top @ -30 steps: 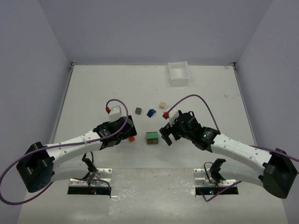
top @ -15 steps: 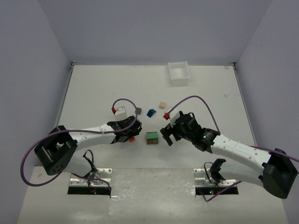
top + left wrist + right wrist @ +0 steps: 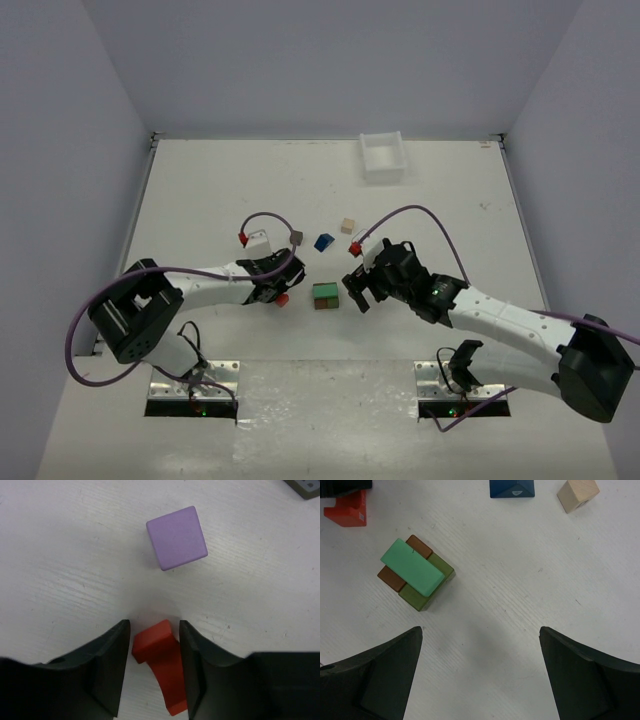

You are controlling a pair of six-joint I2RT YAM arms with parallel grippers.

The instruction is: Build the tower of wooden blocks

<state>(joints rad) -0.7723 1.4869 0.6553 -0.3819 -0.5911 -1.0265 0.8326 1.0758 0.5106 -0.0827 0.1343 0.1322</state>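
Looking like a robotics lab test cell. Showing plain pale walls [image 3: 330,70] boxing in a white table [image 3: 200,190] on three sides. Showing two arms [image 3: 200,285] bolted onto metal plates [image 3: 225,370] at the near edge, trailing purple cables [image 3: 420,208]. Holding test props: small painted blocks [image 3: 325,293] and a white tray [image 3: 383,177].

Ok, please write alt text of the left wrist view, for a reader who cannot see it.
The left gripper has its two dark fingers on either side of a red-orange block on the white table; contact cannot be judged. Beyond it, apart, lies a purple cube, and a dark block's corner shows top right.
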